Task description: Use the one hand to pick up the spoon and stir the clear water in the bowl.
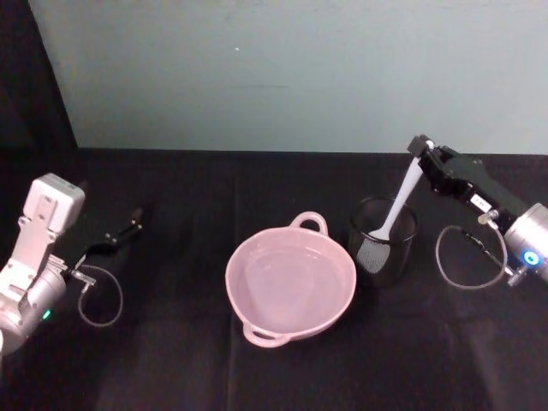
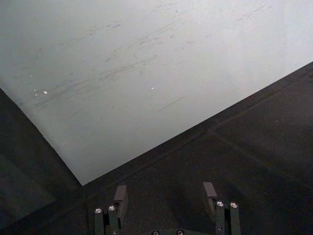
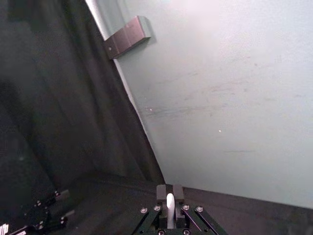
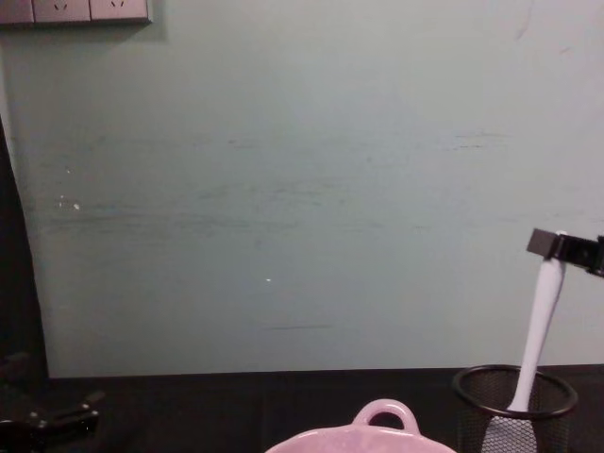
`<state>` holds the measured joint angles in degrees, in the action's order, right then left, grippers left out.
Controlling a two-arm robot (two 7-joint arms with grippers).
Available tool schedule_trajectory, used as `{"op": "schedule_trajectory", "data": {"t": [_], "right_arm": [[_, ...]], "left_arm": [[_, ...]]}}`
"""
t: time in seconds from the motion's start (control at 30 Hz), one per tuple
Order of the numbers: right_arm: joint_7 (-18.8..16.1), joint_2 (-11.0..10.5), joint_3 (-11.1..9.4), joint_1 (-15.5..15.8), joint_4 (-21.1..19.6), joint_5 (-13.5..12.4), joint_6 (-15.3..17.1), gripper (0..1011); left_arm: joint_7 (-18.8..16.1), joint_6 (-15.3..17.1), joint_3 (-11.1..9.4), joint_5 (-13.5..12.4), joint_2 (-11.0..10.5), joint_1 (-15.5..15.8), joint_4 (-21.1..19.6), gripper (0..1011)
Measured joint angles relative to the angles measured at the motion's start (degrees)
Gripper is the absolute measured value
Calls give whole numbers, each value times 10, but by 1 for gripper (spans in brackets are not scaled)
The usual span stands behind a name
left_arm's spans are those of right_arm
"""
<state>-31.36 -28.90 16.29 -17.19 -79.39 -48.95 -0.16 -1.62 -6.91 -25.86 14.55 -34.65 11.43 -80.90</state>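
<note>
Currently: right gripper [image 1: 417, 150] clamped on the spoon [image 1: 396, 205] handle top, above the mesh cup [image 1: 383, 251] | spoon tilted, blade down inside cup | bowl [image 1: 289, 282] just left of cup, apart | left gripper [image 1: 130, 224] far left of bowl, fingers spread, empty

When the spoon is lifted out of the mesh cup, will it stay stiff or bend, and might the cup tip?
The spoon probably stays stiff: it stands straight, held by the right gripper at its top. It looks thin, so likely light. Its blade sits inside the mesh cup, which may tip if the blade catches.
</note>
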Motion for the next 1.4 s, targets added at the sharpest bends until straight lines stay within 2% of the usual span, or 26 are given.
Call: {"op": "schedule_trajectory", "data": {"t": [0.3, 0.73, 0.87, 1.23, 1.4], "right_arm": [[-12, 14, -9, 5, 29, -38, -7, 84], [-18, 18, -15, 7, 54, -59, -16, 84], [-19, 18, -17, 9, 57, -61, -20, 124], [-12, 15, -23, 16, 59, -66, -19, 483], [-6, 2, -26, 32, 39, -68, -11, 645]], "left_arm": [[0, 0, 0, 0, 0, 0, 0, 1005], [0, 0, 0, 0, 0, 0, 0, 1005], [0, 0, 0, 0, 0, 0, 0, 1005], [0, 0, 0, 0, 0, 0, 0, 1005], [0, 0, 0, 0, 0, 0, 0, 1004]]}}
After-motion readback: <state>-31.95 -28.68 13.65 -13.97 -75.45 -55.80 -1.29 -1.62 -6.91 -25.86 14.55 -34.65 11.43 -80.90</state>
